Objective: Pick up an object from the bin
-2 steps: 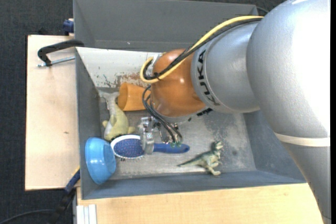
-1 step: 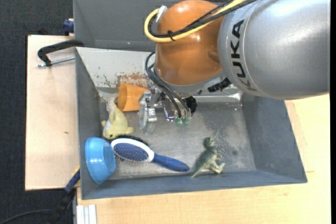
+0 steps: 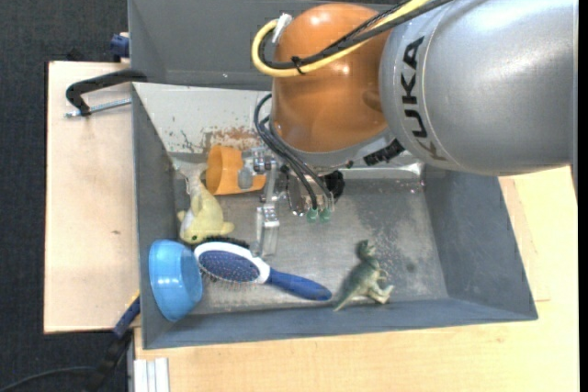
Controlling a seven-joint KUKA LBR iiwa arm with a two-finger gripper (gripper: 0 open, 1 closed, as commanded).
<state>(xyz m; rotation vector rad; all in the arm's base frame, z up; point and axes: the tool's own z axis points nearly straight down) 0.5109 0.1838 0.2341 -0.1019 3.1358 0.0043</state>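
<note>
Nearest the camera, the silver KUKA arm (image 3: pixel 487 60) is seen reaching across from 3 o'clock, with its orange wrist cover (image 3: pixel 322 78) and looped cables hanging over the middle of the grey bin (image 3: pixel 152 197). Below the cover, the gripper (image 3: pixel 268 229) is pointed down at the bin floor, left of centre. Whether it is spread or closed cannot be told, since the wrist hardware crowds it from above, and nothing is seen clamped in it.

The candidate things are gathered along the left and near sides of the bin. A blue hairbrush (image 3: pixel 241 268) lies flat at 7 o'clock, its oval head just under the gripper's tip at its 6 o'clock and its handle running toward 4 o'clock. A yellow duck-like toy (image 3: pixel 204 219) sits just beside the gripper at its 9 o'clock, and an orange cup (image 3: pixel 223 168) lies on its side at 10 o'clock. A blue cup (image 3: pixel 175 278) rests tipped over in the 8 o'clock corner, touching the brush head. A green toy dinosaur (image 3: pixel 366 282) stands well apart at 5 o'clock.

The step in hand is judged to be the approach, with no grasp yet made. A small shift toward 6 o'clock, a lowering onto the brush head and a firm closing would be called for next.
</note>
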